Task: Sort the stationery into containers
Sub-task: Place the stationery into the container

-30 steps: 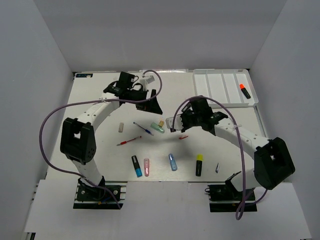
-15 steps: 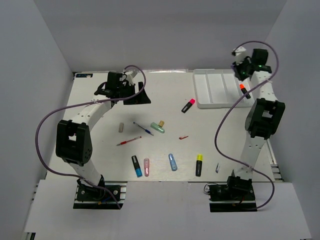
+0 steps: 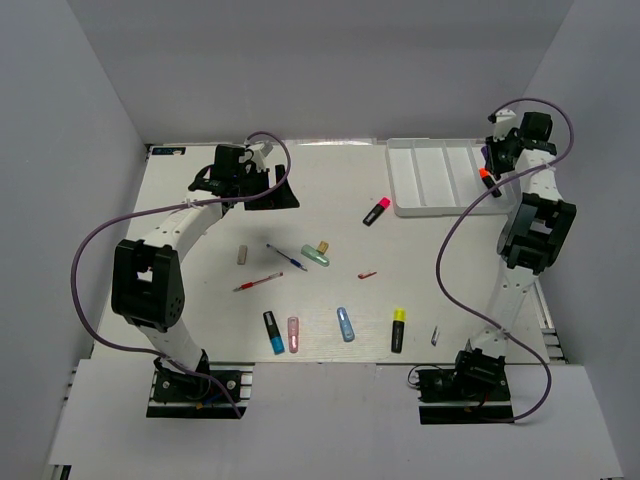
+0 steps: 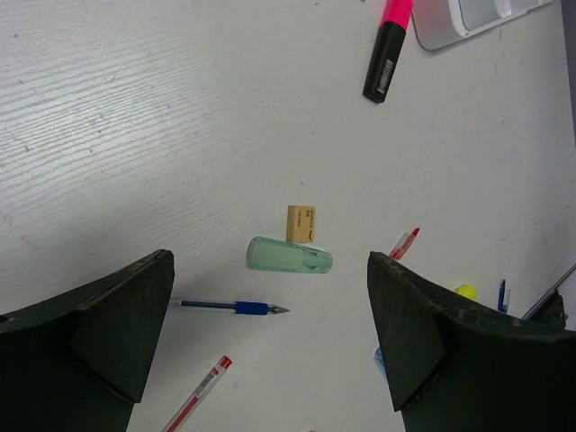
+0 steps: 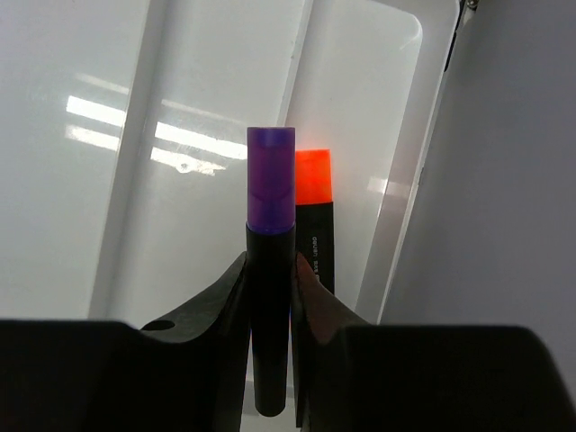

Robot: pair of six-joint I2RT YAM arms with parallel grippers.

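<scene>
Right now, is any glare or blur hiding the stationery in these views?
Right wrist: bright glare streaks on the white tray, purple-capped highlighter sharp. Left wrist: left end effector dark and shadowed, blue pen crisp. Top external: even light, soft shadows.

Left arm (image 3: 180, 225) arcs to 11 o'clock, jaws wide apart. Right arm (image 3: 525, 235) upright at 2 o'clock, jaws pinching purple highlighter (image 5: 271, 198).

**Where our three cameras sit**

Our top camera hangs high above the near edge, so we look down on the whole table (image 3: 200, 300). The left wrist cam looks down at the table's middle from closer in. It shares the pink highlighter (image 3: 376, 211) and green capsule (image 3: 316, 256) with the top view. The right wrist cam sits tight over the tray (image 3: 400, 210), and we see its orange highlighter (image 3: 484, 178) from above too.
</scene>
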